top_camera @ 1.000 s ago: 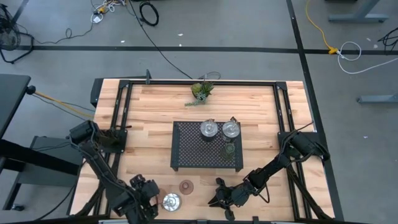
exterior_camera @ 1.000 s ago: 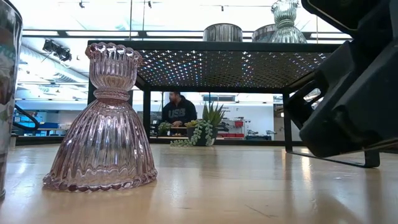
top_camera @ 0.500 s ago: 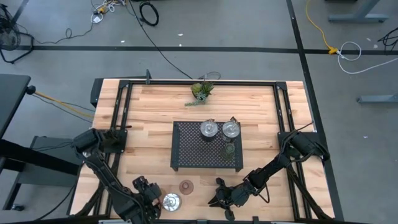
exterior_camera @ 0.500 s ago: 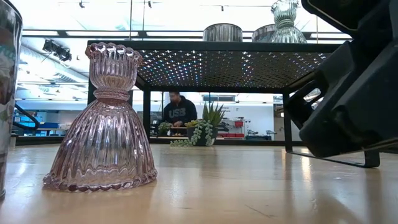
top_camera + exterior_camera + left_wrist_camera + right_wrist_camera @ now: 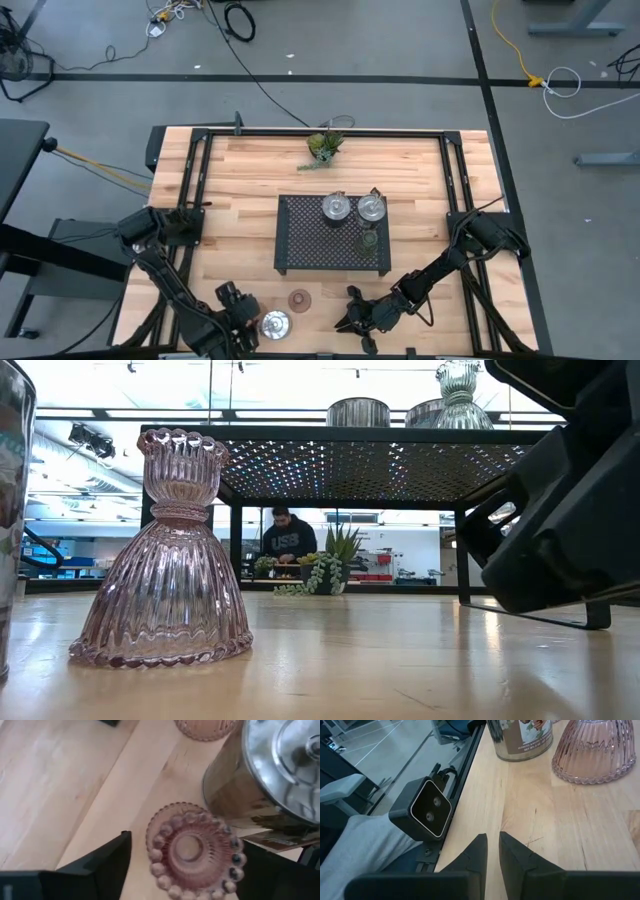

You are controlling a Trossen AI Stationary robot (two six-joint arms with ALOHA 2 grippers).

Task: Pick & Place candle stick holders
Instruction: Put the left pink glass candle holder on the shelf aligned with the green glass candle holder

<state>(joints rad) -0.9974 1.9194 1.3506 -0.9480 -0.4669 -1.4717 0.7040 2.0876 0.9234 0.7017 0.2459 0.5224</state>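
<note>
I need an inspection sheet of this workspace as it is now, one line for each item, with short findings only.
Surface: wooden table, with a black mesh rack in its middle.
Job's things: silver holders and an olive holder on the rack; a pink glass holder and a silver tin on the table.
Clutter: plant sprig.
Grippers: left claw open, its fingers either side of a second pink holder; right claw shut, empty.
Cables: black cable and yellow cable on the floor.
Surroundings: a person behind the table.
</note>
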